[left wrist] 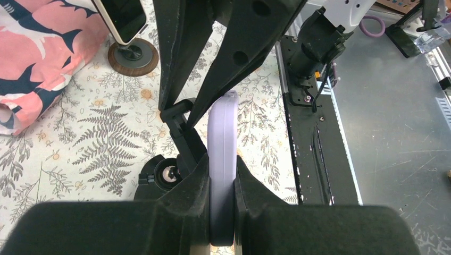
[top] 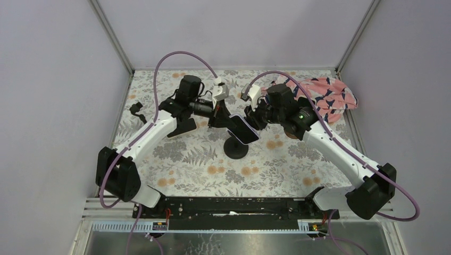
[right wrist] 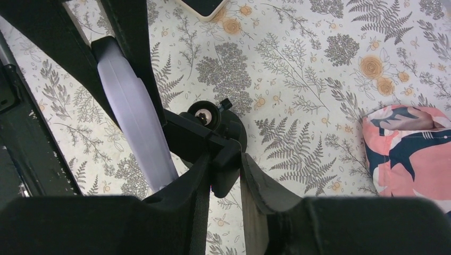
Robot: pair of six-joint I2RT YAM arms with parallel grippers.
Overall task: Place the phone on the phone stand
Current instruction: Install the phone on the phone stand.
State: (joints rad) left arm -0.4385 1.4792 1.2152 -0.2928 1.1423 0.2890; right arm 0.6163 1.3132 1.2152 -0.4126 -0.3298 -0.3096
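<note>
A phone (top: 244, 129) in a lavender case hangs tilted over the round black base (top: 235, 149) of the phone stand. My left gripper (top: 222, 118) comes at it from the left. In the left wrist view the left gripper (left wrist: 222, 171) is shut on the phone's edge (left wrist: 222, 125), with the stand's black arms (left wrist: 183, 133) just beyond. My right gripper (top: 254, 118) meets it from the right. In the right wrist view the right gripper (right wrist: 226, 171) is shut on the stand's black bracket (right wrist: 191, 135), the phone (right wrist: 135, 117) slanting to its left.
A pink cloth (top: 325, 98) with dark shark prints lies at the back right. A second phone (left wrist: 123, 18) in a cream case stands on a round wooden base (left wrist: 133, 54). Another phone in a cream case lies under the left arm. The black mounting rail (top: 234, 207) runs along the near edge.
</note>
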